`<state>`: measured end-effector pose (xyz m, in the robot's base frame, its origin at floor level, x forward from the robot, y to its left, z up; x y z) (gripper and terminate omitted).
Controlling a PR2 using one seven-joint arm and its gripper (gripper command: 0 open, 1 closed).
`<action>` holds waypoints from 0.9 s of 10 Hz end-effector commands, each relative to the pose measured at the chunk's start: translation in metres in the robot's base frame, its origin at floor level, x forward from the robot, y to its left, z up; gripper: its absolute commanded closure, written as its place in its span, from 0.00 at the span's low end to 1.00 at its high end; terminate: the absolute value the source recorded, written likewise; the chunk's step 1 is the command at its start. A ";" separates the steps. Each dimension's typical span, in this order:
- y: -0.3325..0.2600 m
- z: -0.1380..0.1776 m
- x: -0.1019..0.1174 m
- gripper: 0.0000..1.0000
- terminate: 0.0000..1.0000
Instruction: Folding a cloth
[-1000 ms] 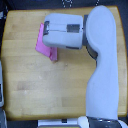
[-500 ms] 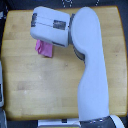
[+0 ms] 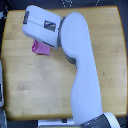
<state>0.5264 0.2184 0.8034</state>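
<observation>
Only a small pink-magenta patch of the cloth (image 3: 40,48) shows, lying on the wooden table (image 3: 35,90) in the upper left of the exterior view. The rest of it is hidden beneath the white arm. The arm rises from the bottom right and bends toward the upper left, and its boxy white end with my gripper (image 3: 30,29) sits right above the cloth. The fingers are not visible from this angle, so whether they hold the cloth stays unclear.
The arm's thick white link (image 3: 82,65) crosses the table diagonally. A pale object (image 3: 1,87) lies at the exterior view's left edge, beside the table. Dark floor borders the table at the top and right.
Over the last second the arm's end has swung toward the exterior view's left and upward. The visible pink patch has shrunk and now peeks out below the arm's end.
</observation>
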 end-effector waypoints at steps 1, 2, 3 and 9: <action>0.021 -0.026 0.020 1.00 0.00; 0.022 -0.027 0.021 1.00 0.00; 0.016 -0.025 0.016 1.00 0.00; 0.001 -0.027 0.023 0.00 0.00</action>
<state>0.5423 0.2300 0.7781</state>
